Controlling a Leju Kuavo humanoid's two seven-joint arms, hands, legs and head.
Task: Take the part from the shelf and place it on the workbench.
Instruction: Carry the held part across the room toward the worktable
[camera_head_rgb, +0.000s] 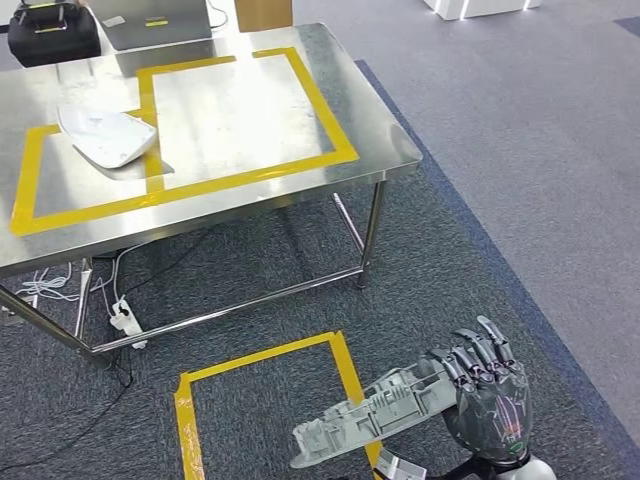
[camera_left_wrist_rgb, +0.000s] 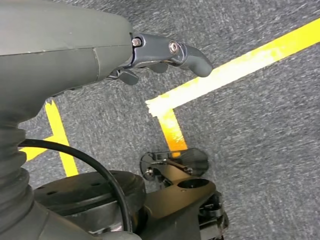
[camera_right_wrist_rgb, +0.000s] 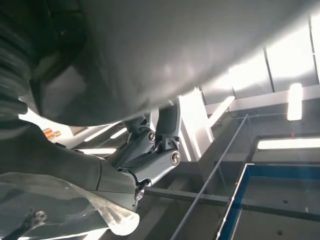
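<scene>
The right robot hand (camera_head_rgb: 490, 395) holds a long grey part (camera_head_rgb: 370, 415), its fingers curled around one end. The part sticks out sideways, low over the carpet, above the corner of a yellow tape square (camera_head_rgb: 264, 400) on the floor. It is well apart from the shiny worktop (camera_head_rgb: 249, 110). A white shell (camera_head_rgb: 106, 135) lies on the worktop. The left robot hand (camera_left_wrist_rgb: 166, 52) hangs over the carpet with nothing in it, fingers loosely spread.

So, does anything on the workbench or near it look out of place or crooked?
Mildly odd: the white part on the workbench lies askew, overlapping the yellow tape line between the two marked boxes. The right robot hand holds a long grey part. Nothing looks spilled or damaged.
</scene>
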